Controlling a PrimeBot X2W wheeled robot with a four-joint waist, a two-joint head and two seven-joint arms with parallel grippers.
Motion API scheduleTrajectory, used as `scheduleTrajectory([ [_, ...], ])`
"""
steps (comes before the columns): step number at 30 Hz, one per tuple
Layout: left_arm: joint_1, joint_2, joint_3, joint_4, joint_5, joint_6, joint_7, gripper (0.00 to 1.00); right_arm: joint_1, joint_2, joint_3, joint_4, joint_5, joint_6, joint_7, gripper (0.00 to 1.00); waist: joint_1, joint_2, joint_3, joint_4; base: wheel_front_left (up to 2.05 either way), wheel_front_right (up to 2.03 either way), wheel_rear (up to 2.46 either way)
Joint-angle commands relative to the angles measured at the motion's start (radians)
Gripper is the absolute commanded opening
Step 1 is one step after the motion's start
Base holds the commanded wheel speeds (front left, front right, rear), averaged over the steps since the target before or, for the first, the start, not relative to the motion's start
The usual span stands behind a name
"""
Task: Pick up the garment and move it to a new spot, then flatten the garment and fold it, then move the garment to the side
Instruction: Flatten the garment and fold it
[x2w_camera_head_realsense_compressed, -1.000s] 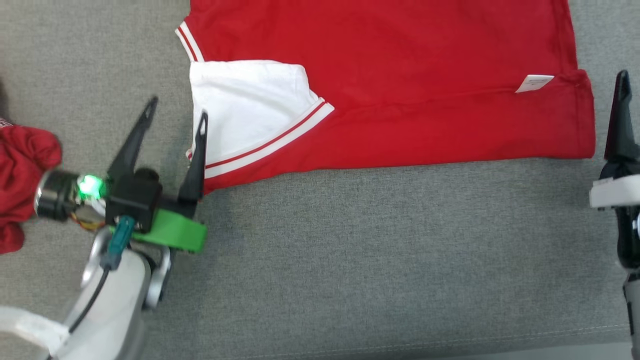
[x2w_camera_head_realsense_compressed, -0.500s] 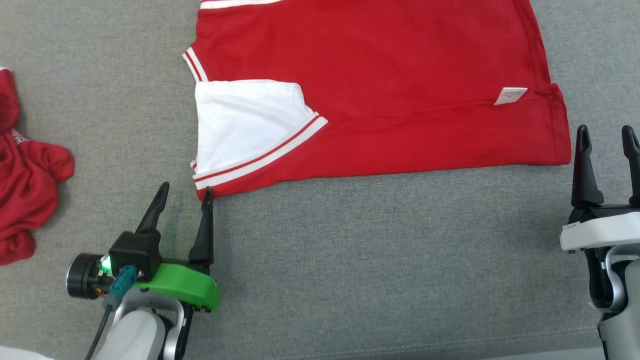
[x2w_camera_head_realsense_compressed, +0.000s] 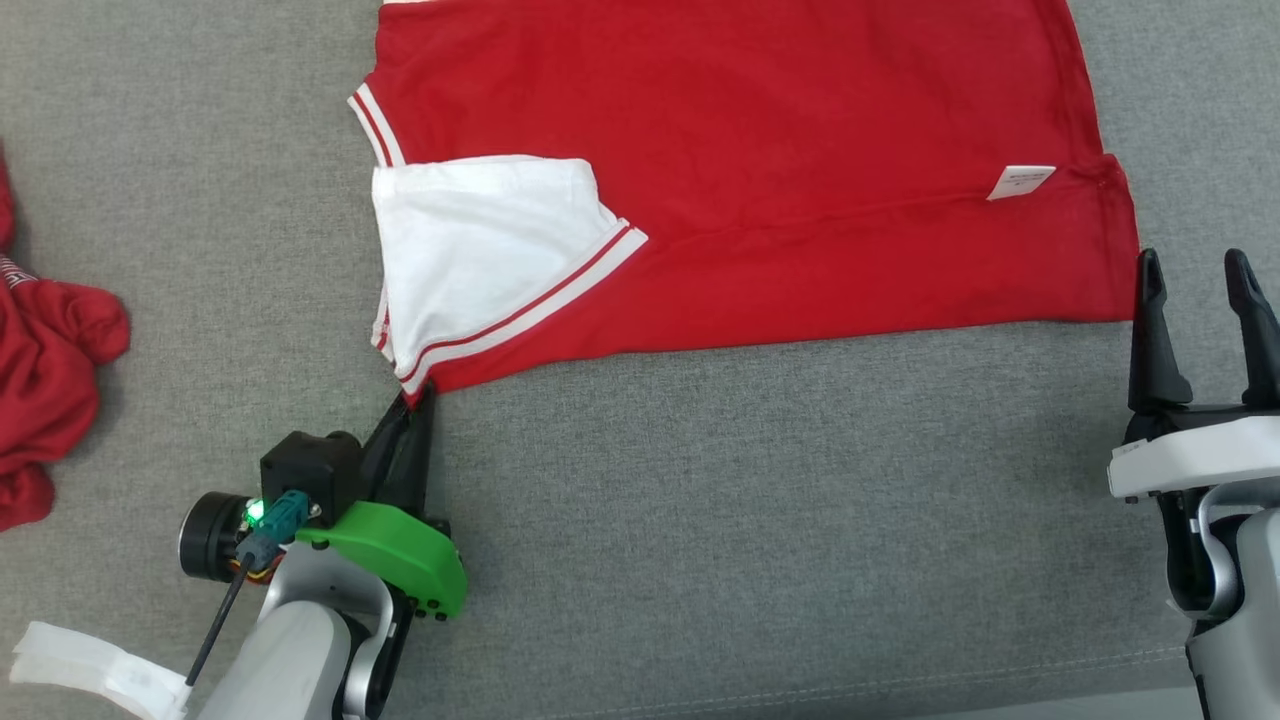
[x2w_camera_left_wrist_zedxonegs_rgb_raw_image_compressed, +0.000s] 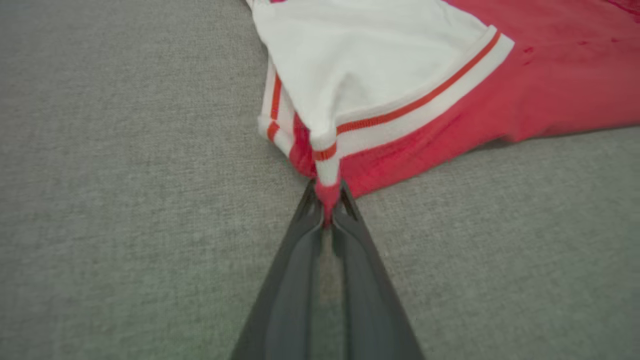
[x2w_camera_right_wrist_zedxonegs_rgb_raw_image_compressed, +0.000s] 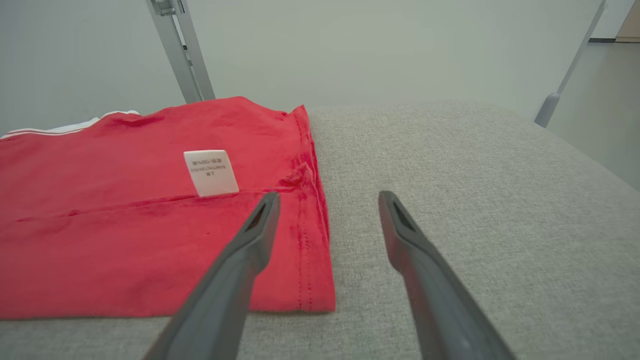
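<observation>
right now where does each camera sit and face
Head view: above, looking down on red garment; left gripper and right gripper show.
Left wrist view: low, along shut fingers pinching the garment's corner.
Right wrist view: low, along open fingers toward the hem and label.
Head and left wrist share that pinched corner.

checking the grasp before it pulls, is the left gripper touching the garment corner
Touching. The left wrist view shows the left gripper shut on the garment, its red corner clamped.
</observation>
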Motion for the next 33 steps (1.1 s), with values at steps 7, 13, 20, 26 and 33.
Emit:
scheduleTrajectory([
  [7,0.022,0.021,0.022,-0.033,-0.033,-0.010,-0.010,0.00,-0.032,-0.015,0.038,0.114,0.065,-0.001,-0.003,1.00,0.0000,0.0000,-0.011,0.011,0.00,0.00,0.00],
  [13,0.031,0.036,0.030,-0.065,-0.048,-0.005,0.002,0.00,-0.081,-0.031,0.099,0.228,0.132,-0.001,-0.003,1.00,0.0000,0.0000,-0.011,0.020,0.00,0.00,0.00],
  [20,0.036,0.040,0.024,-0.080,-0.054,-0.009,0.008,0.00,-0.110,-0.063,0.179,0.295,0.199,-0.001,-0.003,0.00,0.0000,0.0000,-0.017,0.031,0.00,0.00,0.00],
  [26,0.084,0.050,0.017,-0.123,-0.066,-0.006,0.014,0.00,-0.056,-0.106,0.181,0.236,0.232,-0.002,-0.003,0.00,0.0000,0.0000,-0.035,0.034,0.00,0.00,0.00],
  [33,0.204,0.083,-0.011,-0.242,-0.072,0.014,0.065,0.00,0.089,-0.193,0.200,0.133,0.282,-0.002,-0.003,0.00,0.0000,0.0000,-0.063,0.048,0.00,0.00,0.00],
])
